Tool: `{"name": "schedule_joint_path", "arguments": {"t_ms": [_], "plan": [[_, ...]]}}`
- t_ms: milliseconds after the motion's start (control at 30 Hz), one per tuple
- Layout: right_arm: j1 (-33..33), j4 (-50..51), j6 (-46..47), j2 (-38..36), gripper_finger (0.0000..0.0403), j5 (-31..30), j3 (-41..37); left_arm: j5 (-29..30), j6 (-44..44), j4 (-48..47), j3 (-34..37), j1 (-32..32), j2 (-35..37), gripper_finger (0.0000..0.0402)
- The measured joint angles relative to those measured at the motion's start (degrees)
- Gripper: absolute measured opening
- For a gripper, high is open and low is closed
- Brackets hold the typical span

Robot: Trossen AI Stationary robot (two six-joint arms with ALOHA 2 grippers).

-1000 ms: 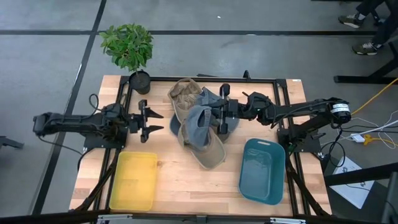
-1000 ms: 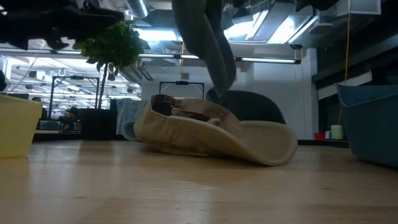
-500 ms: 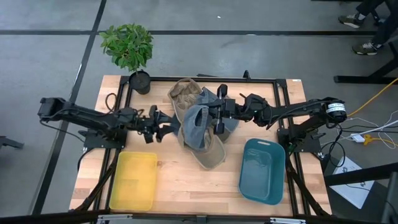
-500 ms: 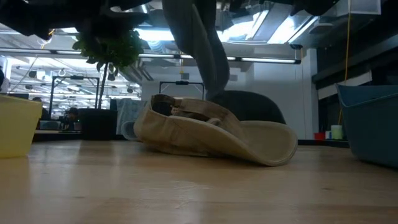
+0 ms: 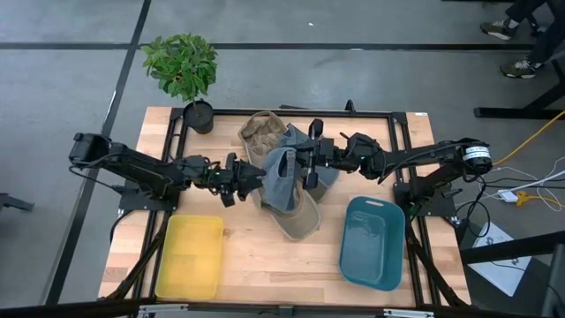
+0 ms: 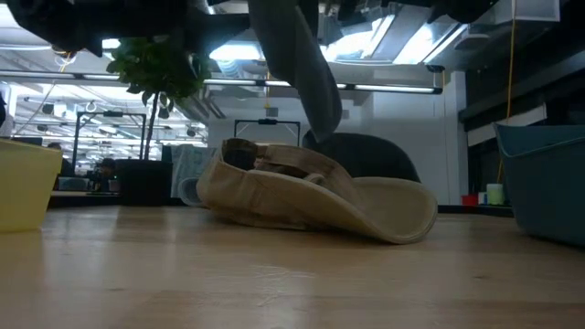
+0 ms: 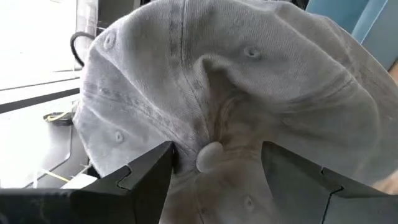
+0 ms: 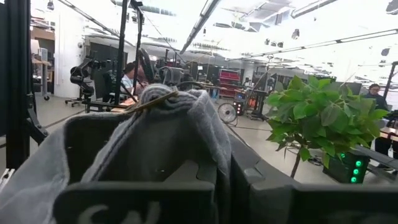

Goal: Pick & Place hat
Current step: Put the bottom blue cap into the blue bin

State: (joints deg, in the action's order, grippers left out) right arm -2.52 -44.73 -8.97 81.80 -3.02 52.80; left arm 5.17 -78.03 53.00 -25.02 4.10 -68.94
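A grey cap (image 5: 279, 175) hangs lifted over a tan brimmed hat (image 5: 298, 215), which lies on the table on its brim (image 6: 384, 215). In the low view the grey cap (image 6: 297, 64) hangs clear above it. My right gripper (image 5: 309, 166) is shut on the cap from the table's right. My left gripper (image 5: 245, 181) is open and level at the cap's left side. In the left wrist view its fingers (image 7: 149, 177) stand on either side of the crown's button (image 7: 209, 157). A second tan hat (image 5: 262, 132) and a dark hat (image 5: 306, 141) lie farther back. My left gripper (image 7: 214, 149) has its open fingers close on both sides of the crown's top; whether they touch the cloth I cannot tell. My right gripper (image 8: 168, 162) pinches the grey cap's cloth between its two fingers, coming level from the table's right. The cap's rim (image 8: 158, 99) stands up above the fingers. The cap hangs lifted clear of the table.
A yellow bin (image 5: 190, 256) sits at the near left and a teal bin (image 5: 372, 241) at the near right. A potted plant (image 5: 183, 66) stands at the far left corner. Bare wood lies between the bins.
My left arm has reached toward the table's right, bringing its open gripper from well left of the cap up to its crown. My right gripper has kept the grey cap lifted, shifting only slightly.
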Motion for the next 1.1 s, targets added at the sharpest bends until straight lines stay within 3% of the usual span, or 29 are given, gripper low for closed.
{"name": "schedule_joint_path", "arguments": {"t_ms": [500,633,933,1100], "plan": [[0.00,0.50,2.73,0.00,0.0010,-1.27,0.00,6.88,-1.34,0.01,-5.89,-0.07,-6.87,0.0209],[0.00,1.04,2.92,0.02,0.0010,-2.00,0.00,8.32,-1.21,0.03,-5.92,-0.07,-6.93,0.0170],[0.00,3.91,5.13,0.02,0.0018,-2.00,0.00,14.30,0.57,-0.29,-5.92,-0.07,-6.93,0.0028],[0.00,5.60,5.30,0.02,0.0038,-2.02,0.00,18.67,1.93,-2.60,-5.92,0.17,-6.93,0.0025]]}}
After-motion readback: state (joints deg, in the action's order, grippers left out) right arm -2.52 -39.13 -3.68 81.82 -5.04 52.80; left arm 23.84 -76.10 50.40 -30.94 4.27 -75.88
